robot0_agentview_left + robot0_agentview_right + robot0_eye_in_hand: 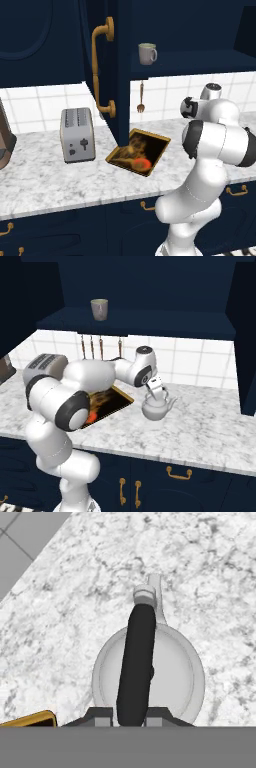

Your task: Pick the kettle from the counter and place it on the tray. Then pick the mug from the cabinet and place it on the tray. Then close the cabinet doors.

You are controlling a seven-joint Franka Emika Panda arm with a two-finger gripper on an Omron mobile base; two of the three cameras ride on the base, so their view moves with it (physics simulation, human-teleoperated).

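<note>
The silvery-white kettle (158, 409) stands on the marbled counter (210, 428), just right of the tray (124, 398). My gripper (156, 393) reaches down onto its top. In the hand view the two fingertips (102, 715) press against either side of the kettle's dark handle (136, 662), so the gripper (131, 716) is shut on it. The kettle's pale body (182, 677) rests on the stone with its spout pointing away. The tray (120, 161) has a golden rim, a dark inside and an orange-red spot. The grey mug (147, 53) (99, 309) sits on the shelf of the open navy cabinet (140, 323).
One open cabinet door (121, 75) with a long brass handle (102, 70) juts out over the tray's near-left side. A boxy silver toaster (77, 135) stands left of the tray. Utensils (92, 346) hang on the tiled wall. A tray corner (30, 719) shows beside the kettle.
</note>
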